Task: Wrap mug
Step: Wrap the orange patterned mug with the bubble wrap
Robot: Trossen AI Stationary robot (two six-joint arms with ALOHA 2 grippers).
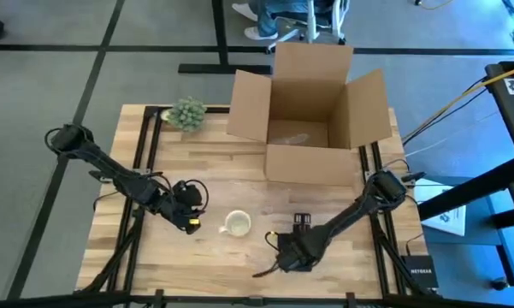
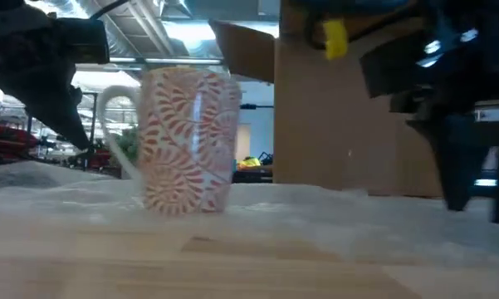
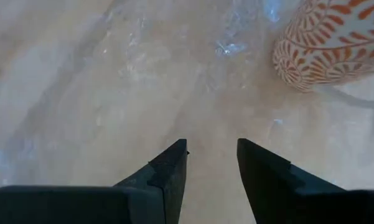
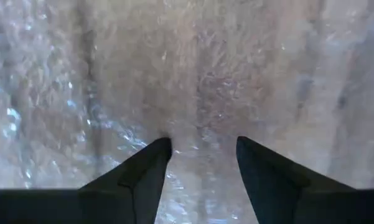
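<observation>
Wooden table (image 1: pixel 239 171) carries clear bubble wrap (image 4: pixel 193 81), with the patterned mug (image 1: pixel 237 224) upright on it, in front of the cardboard box (image 1: pixel 308 111). Left gripper (image 1: pixel 191 221), fingers spread, sits beside the mug's left; right gripper (image 1: pixel 278 248), also spread, sits near its right, over the wrap.

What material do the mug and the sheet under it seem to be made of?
The mug looks like glazed ceramic: it shows a glossy highlight over a printed red and white swirl pattern. The sheet under it looks like clear plastic bubble wrap: it is see-through, wrinkled, and glints over the wooden table. Neither can be confirmed by sight alone.
</observation>
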